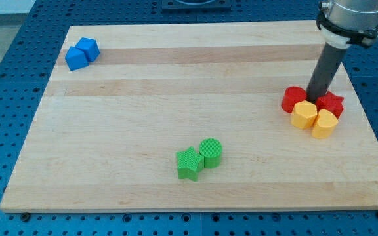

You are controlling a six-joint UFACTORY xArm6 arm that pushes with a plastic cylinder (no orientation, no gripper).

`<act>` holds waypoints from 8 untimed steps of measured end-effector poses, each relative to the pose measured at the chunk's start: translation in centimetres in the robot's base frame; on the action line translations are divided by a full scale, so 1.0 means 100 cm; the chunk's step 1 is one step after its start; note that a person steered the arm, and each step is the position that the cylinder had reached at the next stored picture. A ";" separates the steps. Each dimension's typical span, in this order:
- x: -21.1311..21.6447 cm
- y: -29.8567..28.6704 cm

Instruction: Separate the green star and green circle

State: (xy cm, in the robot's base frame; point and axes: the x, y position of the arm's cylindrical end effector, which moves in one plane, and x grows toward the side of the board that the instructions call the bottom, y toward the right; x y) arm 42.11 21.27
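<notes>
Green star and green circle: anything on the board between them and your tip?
Yes. My tip sits among the red and yellow blocks at the view's right; the red circle and the yellow hexagon stand between it and the green star and green circle.

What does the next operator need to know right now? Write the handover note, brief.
Tip: my tip is at the view's right, down among the red and yellow blocks, far from the job's blocks.
Job's blocks: green star and green circle sit near the view's bottom centre, touching, star to the left of the circle.
Elsewhere: two red blocks and two yellow blocks cluster around the tip; two blue blocks lie at the top left.
Done: nothing yet; the green pair is not separated.
Left: bring the tip across to the pair and push one green block away from the other.
</notes>
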 end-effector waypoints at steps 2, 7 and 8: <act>-0.082 -0.025; 0.093 -0.196; 0.062 -0.200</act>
State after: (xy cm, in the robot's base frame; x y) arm 48.31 1.30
